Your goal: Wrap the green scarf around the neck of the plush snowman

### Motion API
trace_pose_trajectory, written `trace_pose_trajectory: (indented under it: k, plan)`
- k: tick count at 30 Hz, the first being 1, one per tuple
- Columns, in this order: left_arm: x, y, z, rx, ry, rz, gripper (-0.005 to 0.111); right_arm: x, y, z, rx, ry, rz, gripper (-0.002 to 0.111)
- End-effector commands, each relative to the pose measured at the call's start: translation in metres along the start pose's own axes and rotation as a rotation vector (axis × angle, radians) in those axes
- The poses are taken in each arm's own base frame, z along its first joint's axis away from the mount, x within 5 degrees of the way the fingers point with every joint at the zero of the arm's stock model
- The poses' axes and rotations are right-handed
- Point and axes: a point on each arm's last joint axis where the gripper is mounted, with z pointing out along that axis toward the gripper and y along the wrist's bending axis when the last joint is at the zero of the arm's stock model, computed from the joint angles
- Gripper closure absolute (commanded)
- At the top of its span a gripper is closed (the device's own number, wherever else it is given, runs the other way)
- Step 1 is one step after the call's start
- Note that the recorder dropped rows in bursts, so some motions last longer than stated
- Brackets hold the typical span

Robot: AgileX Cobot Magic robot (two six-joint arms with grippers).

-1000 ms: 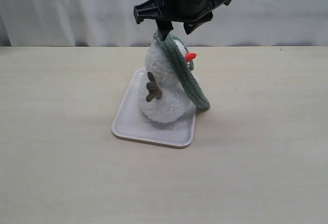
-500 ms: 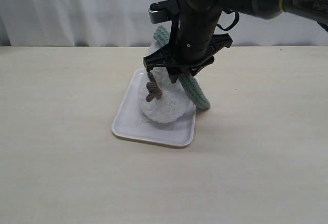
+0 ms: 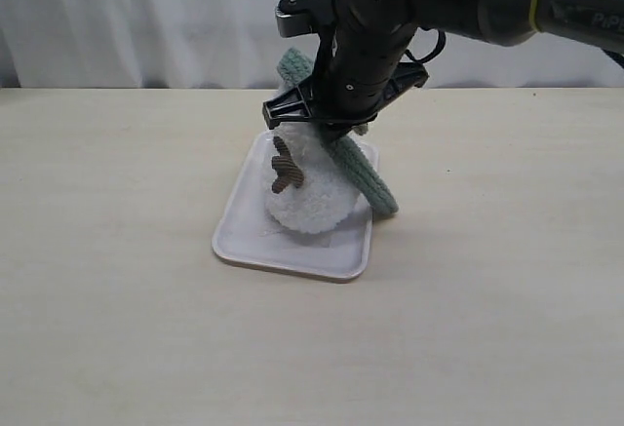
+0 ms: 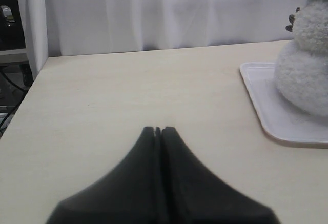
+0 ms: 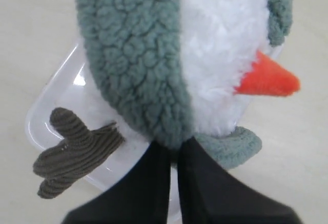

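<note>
Pale wood-grain table (image 3: 117,329) lies bare nearest the camera. Off to the left, the left pincer (image 4: 158,130) hovers over it, clenched on nothing. Farther in, a white tray (image 3: 239,241) carries the plush snowman (image 3: 307,202). The green scarf (image 3: 366,173) lies over its head beside the orange nose (image 5: 266,78), one end trailing down the right side to the tray's edge. The right pincer (image 5: 174,149) is clenched, tips against the scarf; whether it pinches plush I cannot tell. White curtain (image 3: 146,17) hangs behind.
</note>
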Motion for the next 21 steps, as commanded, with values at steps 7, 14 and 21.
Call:
trace_pose_trajectory:
  k: [7,14,21]
  plan:
    - [0.0,0.0,0.0,0.007,-0.007,-0.003,0.107,-0.006,-0.003,-0.04,-0.046,-0.105,0.028,0.104]
    - [0.0,0.0,0.0,0.007,-0.007,-0.003,0.107,-0.003,0.009,-0.042,-0.174,-0.076,-0.005,0.104]
    - [0.0,0.0,0.0,0.007,-0.007,-0.003,0.107,0.001,0.013,-0.01,-0.171,0.003,-0.004,0.104]
